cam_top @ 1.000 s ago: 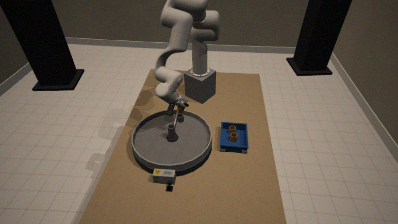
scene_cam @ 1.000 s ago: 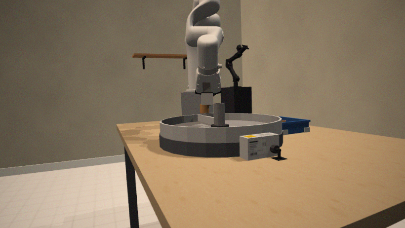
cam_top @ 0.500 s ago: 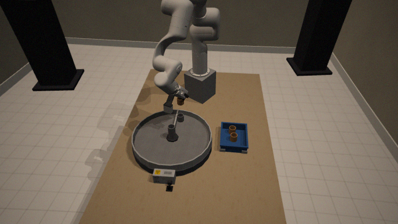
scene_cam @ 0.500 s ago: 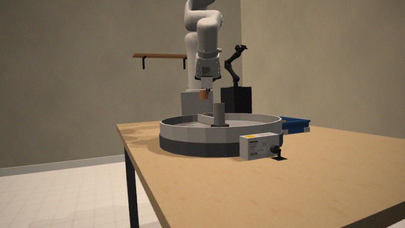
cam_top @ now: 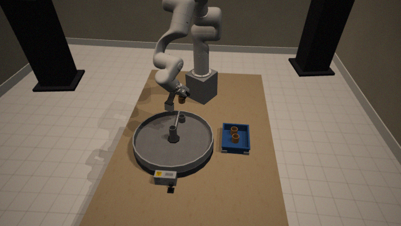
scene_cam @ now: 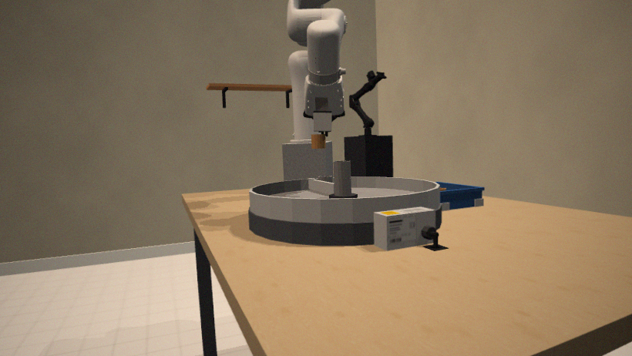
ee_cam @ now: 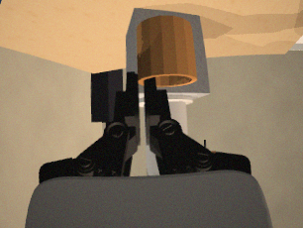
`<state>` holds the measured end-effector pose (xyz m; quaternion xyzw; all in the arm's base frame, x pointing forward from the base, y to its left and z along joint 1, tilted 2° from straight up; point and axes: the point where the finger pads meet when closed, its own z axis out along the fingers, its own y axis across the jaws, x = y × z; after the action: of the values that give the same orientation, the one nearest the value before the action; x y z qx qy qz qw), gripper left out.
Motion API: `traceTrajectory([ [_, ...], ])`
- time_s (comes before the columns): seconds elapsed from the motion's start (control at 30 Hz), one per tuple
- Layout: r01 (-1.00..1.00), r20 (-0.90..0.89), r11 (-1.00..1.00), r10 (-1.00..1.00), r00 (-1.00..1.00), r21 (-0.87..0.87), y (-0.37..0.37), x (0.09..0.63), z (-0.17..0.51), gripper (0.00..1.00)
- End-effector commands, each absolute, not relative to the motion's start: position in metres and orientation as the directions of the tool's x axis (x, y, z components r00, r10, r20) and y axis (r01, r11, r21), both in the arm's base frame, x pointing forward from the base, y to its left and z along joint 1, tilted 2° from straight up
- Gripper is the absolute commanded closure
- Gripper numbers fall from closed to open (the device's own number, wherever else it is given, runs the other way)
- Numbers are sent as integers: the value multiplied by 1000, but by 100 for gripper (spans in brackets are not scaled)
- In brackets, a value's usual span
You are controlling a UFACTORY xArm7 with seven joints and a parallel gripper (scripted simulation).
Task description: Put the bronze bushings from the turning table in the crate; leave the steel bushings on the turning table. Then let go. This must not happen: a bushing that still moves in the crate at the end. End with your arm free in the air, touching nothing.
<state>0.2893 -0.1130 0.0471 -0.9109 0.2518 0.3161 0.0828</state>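
Bronze shows at the gripper (cam_top: 182, 97): its fingers are pinched on the thin wall of a bronze bushing (cam_top: 181, 99), one finger inside the bore and one outside, and the part hangs in the air above the far side of the turning table (cam_top: 145, 157) and clear of it. On that round tray one steel bushing (cam_top: 182, 118) stands near the far rim beside a dividing rib, with a taller steel post (cam_top: 172, 134) at the centre. Toward the desk's right edge sits the blue crate (cam_top: 244, 147), holding two bronze bushings (cam_top: 234, 133) upright. A small control box (cam_top: 165, 177) rests against the tray's near side.
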Motion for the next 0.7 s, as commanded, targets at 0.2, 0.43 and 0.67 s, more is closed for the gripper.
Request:
traceTrajectory([
  [0.2,-511,-615,-859,-407,676,8,-113,291,48,100],
  [0.43,-511,-615,-859,-407,676,8,-96,304,48,100],
  [0.67,-511,-615,-859,-407,676,8,-56,334,48,100],
])
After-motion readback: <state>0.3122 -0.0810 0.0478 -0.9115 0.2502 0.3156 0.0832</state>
